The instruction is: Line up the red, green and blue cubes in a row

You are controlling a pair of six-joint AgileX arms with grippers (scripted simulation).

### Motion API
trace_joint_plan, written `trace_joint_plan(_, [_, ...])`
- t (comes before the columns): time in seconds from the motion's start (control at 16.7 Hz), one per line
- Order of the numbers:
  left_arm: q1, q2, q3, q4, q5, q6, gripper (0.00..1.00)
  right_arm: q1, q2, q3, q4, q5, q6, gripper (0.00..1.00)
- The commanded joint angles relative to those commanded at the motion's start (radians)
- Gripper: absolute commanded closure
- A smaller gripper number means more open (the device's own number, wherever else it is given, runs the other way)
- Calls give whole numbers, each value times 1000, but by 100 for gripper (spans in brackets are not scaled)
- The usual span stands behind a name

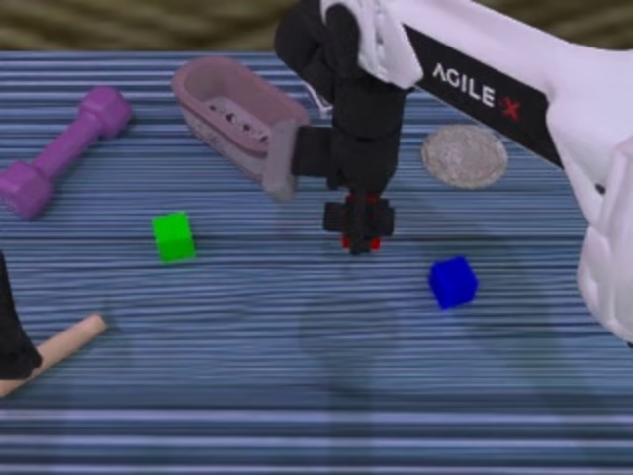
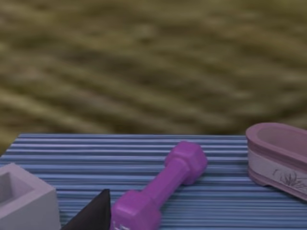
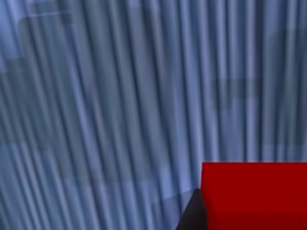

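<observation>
Cubes sit spread across the middle band of the blue striped worktop (image 1: 297, 396). Near edge of the worktop is bare; a wooden stick (image 1: 59, 346) lies by the left edge toward the near corner, next to the left gripper (image 1: 12, 336), which is parked there with only a dark sliver showing, so I cannot tell how its fingers stand. Blue cube (image 1: 453, 282) is right of centre, nearest of the three to the near edge, apart from the others. Green cube (image 1: 174, 237) is left of centre, alone. Red cube (image 1: 361, 226) is about mid-worktop between them, mostly hidden under the right gripper (image 1: 359, 220), which points straight down with its dark fingers closed against the cube's sides; the right wrist view shows a red face (image 3: 254, 196) pressed against one dark finger (image 3: 192, 215) with the striped top beyond. Cannot tell whether the red cube touches the worktop. Farther back, a purple dumbbell (image 1: 59, 153) lies slanted near the far left corner, a pink tub (image 1: 232, 114) lies tilted beside the right arm, and a grey round disc (image 1: 464, 155) lies flat toward the far right.
</observation>
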Motion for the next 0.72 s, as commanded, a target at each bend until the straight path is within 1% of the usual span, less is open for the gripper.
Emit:
trace_joint_plan(0.18, [0,0,0,0,0,0,0,167,61,136,-67,1,85,100])
trace_joint_plan(0.3, [0,0,0,0,0,0,0,232,85,196,-95,3,124,100])
trace_joint_plan(0.42, [0,0,0,0,0,0,0,255,93,218,-106,3,140,100])
trace_joint_plan(0.72, [0,0,0,0,0,0,0,253,88,213,-101,2,141,100])
